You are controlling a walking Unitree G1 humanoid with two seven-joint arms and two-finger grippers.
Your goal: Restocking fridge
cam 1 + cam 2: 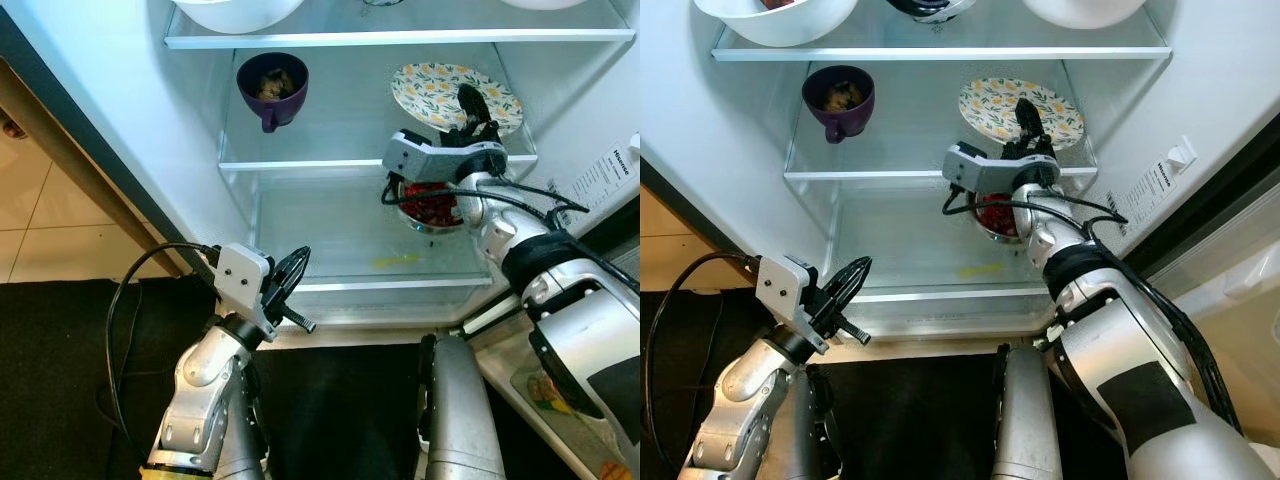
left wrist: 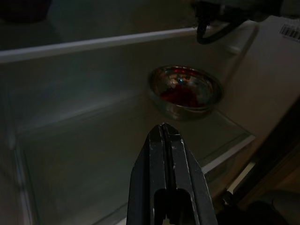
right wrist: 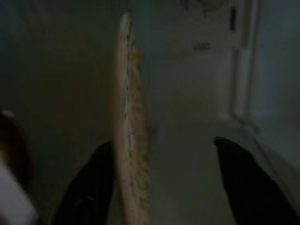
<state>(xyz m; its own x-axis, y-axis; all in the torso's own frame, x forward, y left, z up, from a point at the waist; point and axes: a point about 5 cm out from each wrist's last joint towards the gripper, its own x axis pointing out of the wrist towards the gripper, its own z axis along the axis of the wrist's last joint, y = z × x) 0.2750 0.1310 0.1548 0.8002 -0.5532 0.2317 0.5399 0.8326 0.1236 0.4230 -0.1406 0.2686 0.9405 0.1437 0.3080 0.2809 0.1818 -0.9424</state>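
Right pincer [image 1: 470,108] over plate [image 1: 440,88] (fingers spread).

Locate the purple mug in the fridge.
The dark purple ceramic mug sits left on the middle glass shelf, across from the yellow floral round plate, above the metal bowl.

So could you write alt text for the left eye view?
An open fridge: the robot's right gripper reaches onto the middle shelf at a yellow floral plate, near a purple mug. The left gripper waits outside.
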